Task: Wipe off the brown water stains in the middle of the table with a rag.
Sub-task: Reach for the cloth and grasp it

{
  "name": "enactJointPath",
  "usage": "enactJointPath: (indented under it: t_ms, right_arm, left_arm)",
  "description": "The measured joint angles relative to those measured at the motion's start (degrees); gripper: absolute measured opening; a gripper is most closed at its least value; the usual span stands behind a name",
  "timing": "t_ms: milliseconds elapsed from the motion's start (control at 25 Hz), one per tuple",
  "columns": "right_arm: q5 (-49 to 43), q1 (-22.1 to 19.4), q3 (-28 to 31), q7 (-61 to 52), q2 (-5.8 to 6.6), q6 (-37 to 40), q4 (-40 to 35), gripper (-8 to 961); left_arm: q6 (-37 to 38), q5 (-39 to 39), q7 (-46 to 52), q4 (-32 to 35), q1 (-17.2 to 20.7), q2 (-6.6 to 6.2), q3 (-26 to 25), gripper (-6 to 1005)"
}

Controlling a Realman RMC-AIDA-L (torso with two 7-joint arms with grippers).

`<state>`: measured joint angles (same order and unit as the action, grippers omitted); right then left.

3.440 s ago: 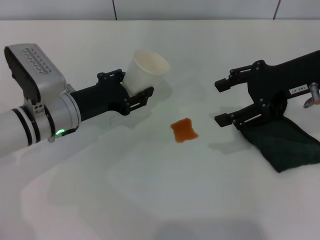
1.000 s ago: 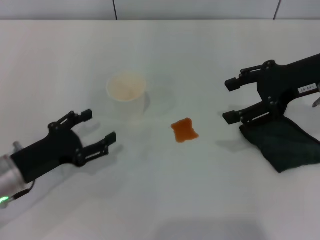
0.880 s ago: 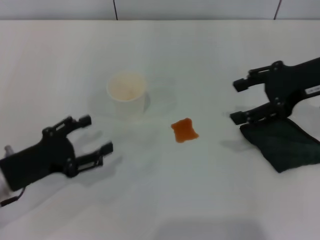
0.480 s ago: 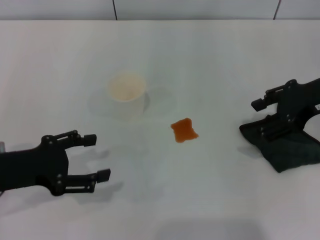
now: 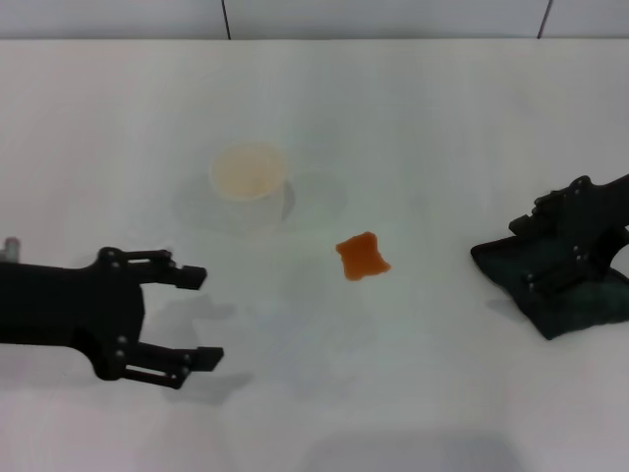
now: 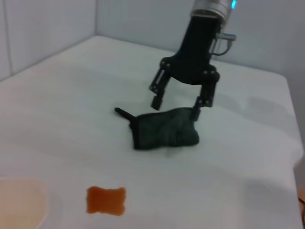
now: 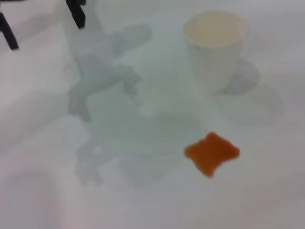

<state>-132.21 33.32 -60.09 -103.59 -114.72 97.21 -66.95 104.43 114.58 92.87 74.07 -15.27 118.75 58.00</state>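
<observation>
Two grippers shifted: left gripper [image 5: 197, 317] withdrawn to seven o'clock, fingers spread, empty; right gripper [image 6: 177, 104] lowered at three o'clock, spread astride the rag [image 5: 562, 285].

the right gripper [image 5: 550, 251] covers the upper part of the rag [image 5: 580, 305] at the head view's right edge, which also crops the rag's far end and the arm.

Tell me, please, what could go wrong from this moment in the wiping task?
The right gripper is open over one end of the rag, so it may pinch only an edge and let the cloth trail. The paper cup stands near the brown stain; a wide wipe could knock it over.
</observation>
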Motion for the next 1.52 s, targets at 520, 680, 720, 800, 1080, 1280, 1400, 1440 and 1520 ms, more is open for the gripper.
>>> enactJointPath:
  t_ms: [520,680,720,800,1080,1280,1400,1440,1520]
  right_arm:
    - [-9.0,3.2,-0.2,1.4,0.07,-5.6,6.7,717]
    - [-9.2,3.3,-1.1,1.4,0.06,-5.8,6.8,706]
    - [-9.2,3.2,-1.4,1.4,0.08,-5.9,6.8,703]
    - [-9.3,3.0,-2.4,1.5,0.17,-5.9,6.8,697]
    - [-12.7,2.6,-5.1,1.4,-0.28,-8.1,7.9,605]
    - [-12.8,2.7,-5.5,1.2,-0.27,-8.4,8.5,502]
    - [-12.8,2.8,-5.5,1.2,-0.25,-8.3,8.5,416]
    - [-12.8,2.9,-5.5,1.2,-0.25,-8.3,8.5,371]
    - [-12.7,2.9,-5.5,1.2,-0.27,-8.1,8.4,282]
  left_arm:
    - [0.0,2.5,1.4,0.3,-3.4,0.05,1.3,893]
    - [-0.3,2.7,1.3,0.3,-3.4,0.07,1.3,893]
    - [-0.3,2.7,1.3,0.3,-3.4,0.08,1.3,893]
    - [-0.6,2.9,1.3,0.2,-3.4,0.09,1.3,893]
    - [-0.8,3.2,1.1,0.0,-3.7,0.20,1.4,892]
    - [-1.1,3.2,1.1,-0.3,-3.7,0.27,1.9,892]
    - [-1.4,3.2,1.1,-0.7,-3.6,0.27,2.1,892]
    - [-1.5,3.2,1.1,-0.8,-3.7,0.27,2.1,892]
    - [-1.5,3.2,1.1,-0.9,-3.7,0.26,2.1,892]
